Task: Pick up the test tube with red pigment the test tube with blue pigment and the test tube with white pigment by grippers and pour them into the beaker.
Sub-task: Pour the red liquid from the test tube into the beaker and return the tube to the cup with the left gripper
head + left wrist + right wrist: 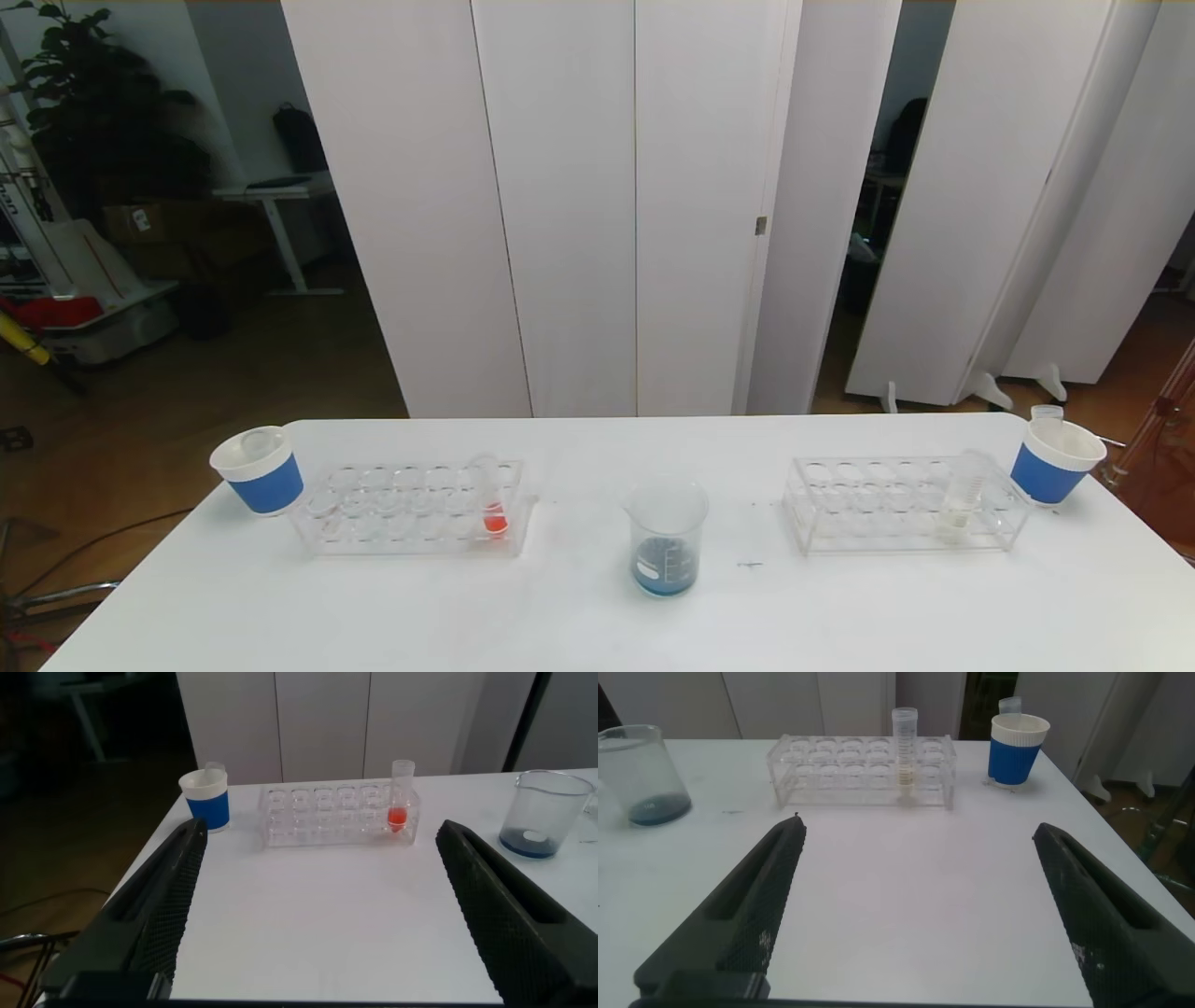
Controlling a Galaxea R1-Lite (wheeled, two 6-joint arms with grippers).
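Note:
The test tube with red pigment stands in the right end of the left clear rack; in the left wrist view the same tube is beyond my left gripper, which hangs open and empty over bare table. The test tube with white pigment stands in the right rack. My right gripper is open and empty well short of that tube. The beaker stands mid-table with blue liquid at its bottom. A test tube with blue pigment is out of view.
A blue-and-white paper cup stands at the table's far left corner. Another paper cup stands at the far right corner. Each holds a clear empty tube. White folding panels stand behind the table. Neither arm shows in the head view.

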